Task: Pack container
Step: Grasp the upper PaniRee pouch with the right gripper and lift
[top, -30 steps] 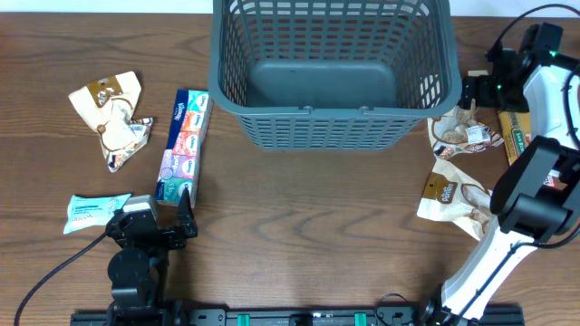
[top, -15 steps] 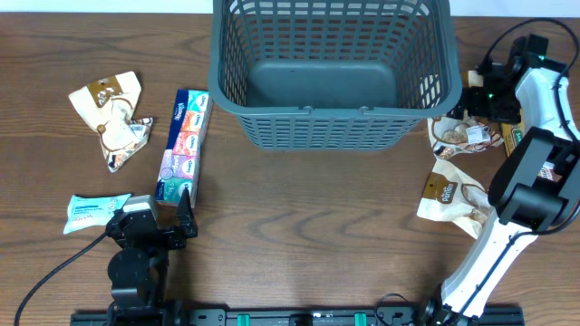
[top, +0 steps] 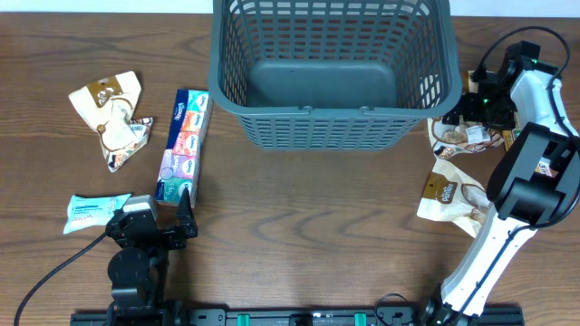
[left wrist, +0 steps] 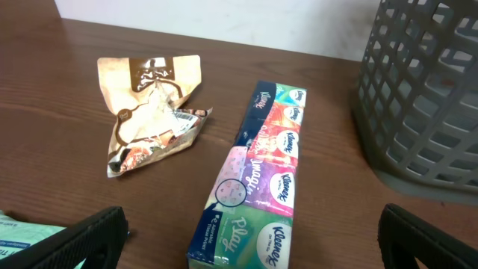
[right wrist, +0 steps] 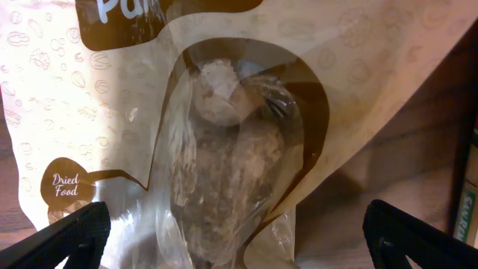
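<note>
Over the last second the right arm has swung in closer to the right wall of the container (top: 326, 127), while the left arm has stayed put. That container, a large grey-blue slotted basket, stands upright at the far middle of the wooden table (top: 317, 217). Just beside its right wall, the right gripper (right wrist: 237, 224) hangs over a beige dried-food packet (top: 462, 134) with a clear window; its 2 fingers are spread wide, 1 to each side of the packet, and clamp nothing. A second beige packet (top: 453, 195) lies nearer the front edge, just beside the first. To the left of the container, near its front left corner, a long multicoloured tissue pack (top: 184, 145) lies flat on the table. Further left sits a crumpled beige packet (top: 111, 113), and a pale teal wrapper (top: 95, 210) lies towards the front. The left gripper (left wrist: 254, 243) hovers well above the table at the near end of the tissue pack, its fingers set well apart and holding nothing.
</note>
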